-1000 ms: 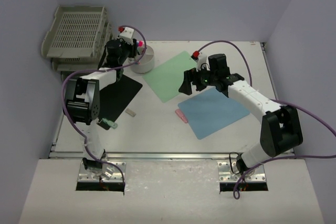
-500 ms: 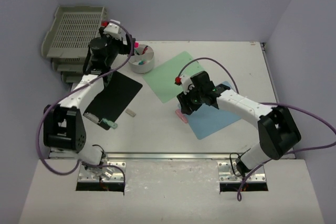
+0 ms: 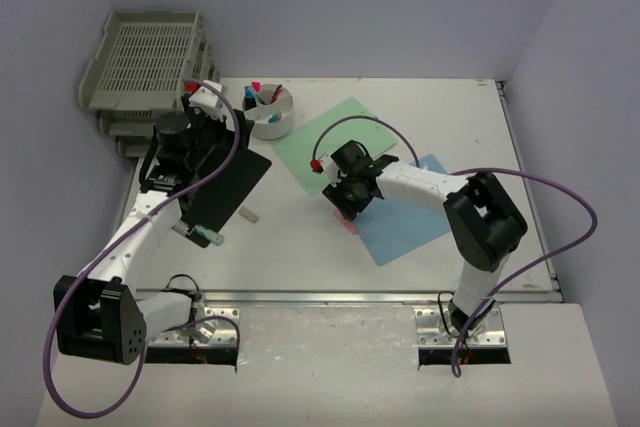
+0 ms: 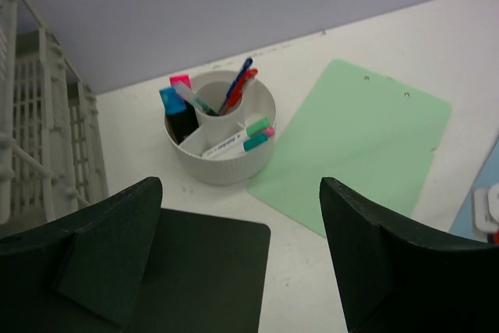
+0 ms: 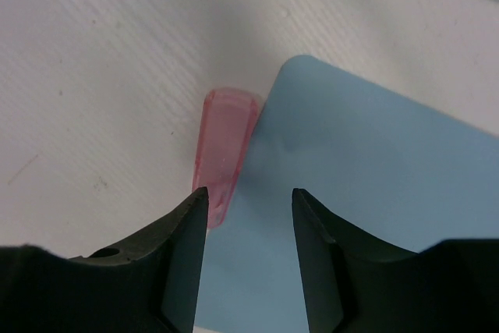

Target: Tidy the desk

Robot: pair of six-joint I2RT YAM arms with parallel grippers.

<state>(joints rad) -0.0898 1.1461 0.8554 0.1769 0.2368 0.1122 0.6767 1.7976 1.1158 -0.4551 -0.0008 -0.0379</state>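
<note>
The white desk (image 3: 300,247) carries a green sheet (image 3: 325,142), a blue sheet (image 3: 410,212) and a black pad (image 3: 225,182). My right gripper (image 3: 345,199) hangs low over the blue sheet's left corner (image 5: 374,185). It is open (image 5: 249,196), its jaws narrowly apart with nothing between them. A pink translucent piece (image 5: 224,142) lies on the desk right at the left fingertip (image 5: 199,200). My left gripper (image 3: 218,142) is wide open (image 4: 238,224) over the black pad (image 4: 187,271) and faces the white round organiser (image 4: 222,146), which holds pens and markers.
Stacked grey slatted trays (image 3: 145,67) stand at the back left, beside the organiser (image 3: 270,112). A small white piece (image 3: 248,214) and a green-capped marker (image 3: 205,237) lie near the black pad's front edge. A metal rail (image 3: 320,297) runs along the near edge.
My left gripper opened over the organiser, then drew back over the black pad. My right arm swung left and down to the pink piece, and its jaws narrowed.
</note>
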